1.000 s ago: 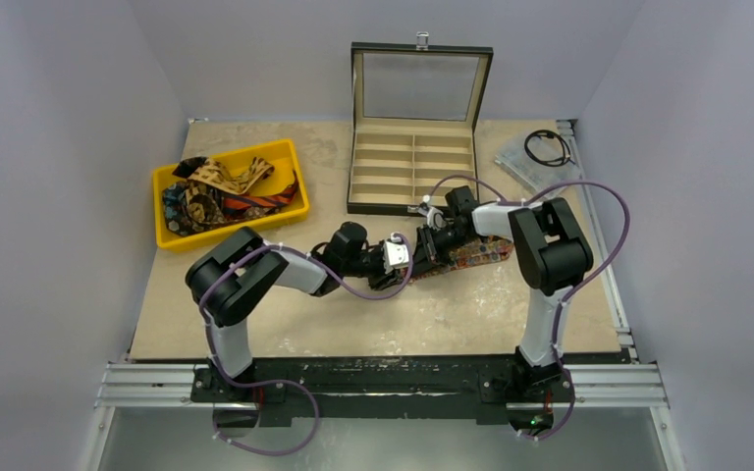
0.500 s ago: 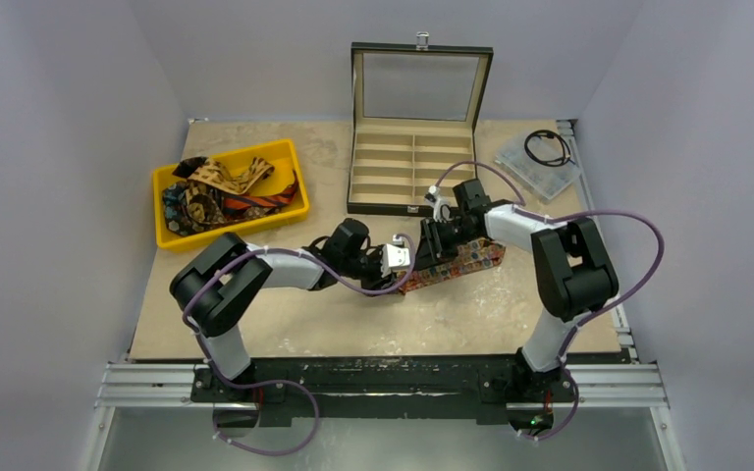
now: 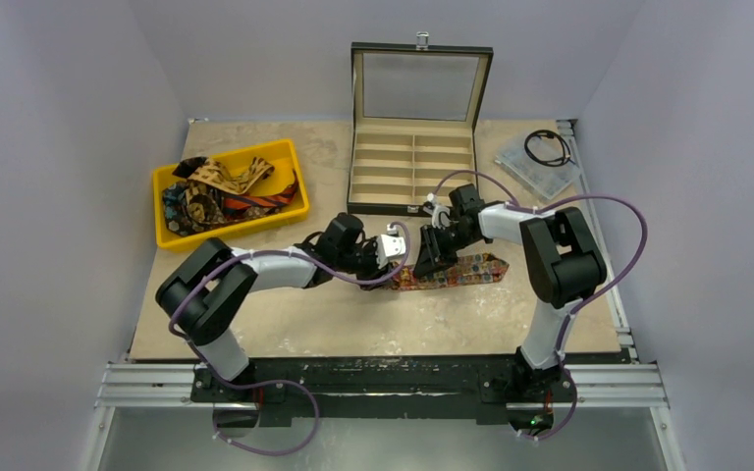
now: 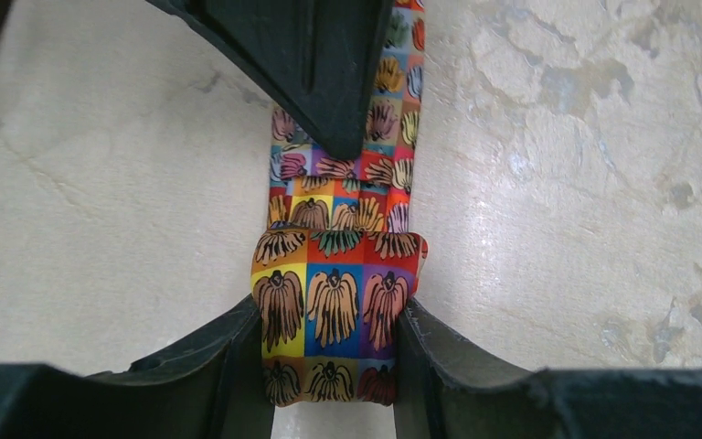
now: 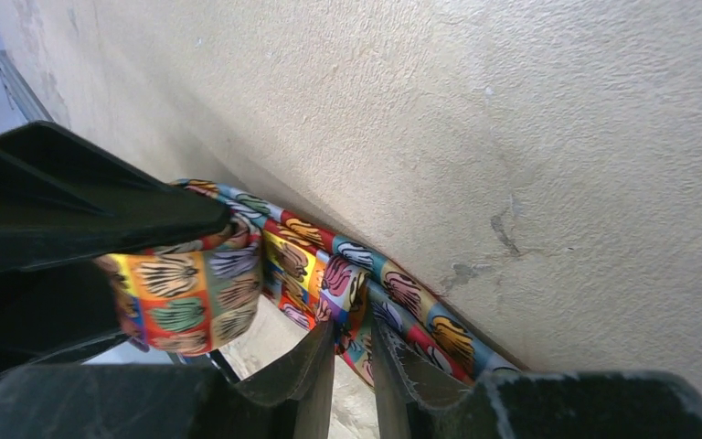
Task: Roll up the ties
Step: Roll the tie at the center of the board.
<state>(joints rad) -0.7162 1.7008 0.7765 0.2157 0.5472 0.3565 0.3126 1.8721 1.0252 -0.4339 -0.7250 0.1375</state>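
The multicoloured floral tie [image 3: 457, 269] lies on the table in front of the open case. Its left end is wound into a small roll [image 4: 334, 311]. My left gripper [image 3: 400, 257] is shut on that roll, one finger on each side [image 4: 238, 366]. My right gripper [image 3: 426, 257] sits just right of the roll, its jaws pinched on a fold of the flat part of the tie [image 5: 352, 334]. The roll also shows in the right wrist view [image 5: 187, 297]. Other ties [image 3: 224, 191] lie piled in the yellow bin [image 3: 299, 192].
An open black case [image 3: 414, 169] with tan compartments stands at the back centre. A clear lidded box with a black coiled cable [image 3: 547, 147] lies at the back right. The yellow bin is at the back left.
My left gripper moved slightly left along the tie. The unrolled part now lies flatter and stretches further right on the table.
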